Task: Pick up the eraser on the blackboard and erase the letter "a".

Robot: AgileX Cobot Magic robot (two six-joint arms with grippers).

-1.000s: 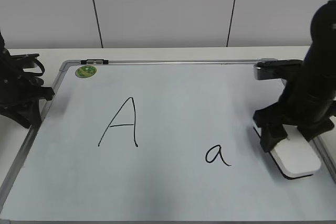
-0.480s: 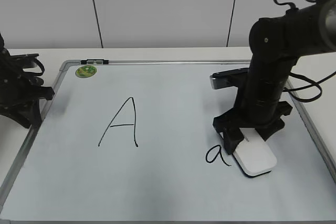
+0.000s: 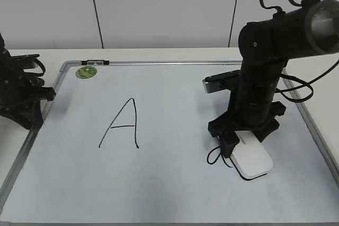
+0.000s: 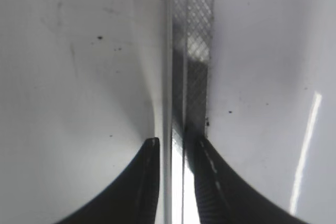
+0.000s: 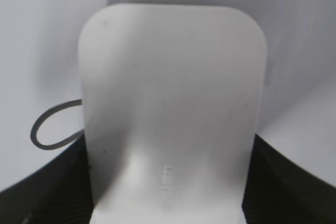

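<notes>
1. The right gripper [image 3: 239, 140] was clamped on the eraser [image 3: 251, 159], its two jaws pressing the sides of the white block.
2. The eraser lay flat on the blackboard [image 3: 169, 194], next to the letter "a" [image 3: 214, 155]; the loop and the tail of it showed.
3. The left gripper [image 4: 172, 153] sat at the board's left frame [image 4: 189, 51], jaws nearly together with the frame edge between them.
4. The capital "A" [image 3: 122, 124] and the green magnet [image 3: 86, 71] stood well apart from the eraser.

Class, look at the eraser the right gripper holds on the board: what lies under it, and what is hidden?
Under the eraser lies the blackboard. The loop and the tail of the letter "a" show; only a small part is hidden behind the gripper. The right gripper grips it.
</notes>
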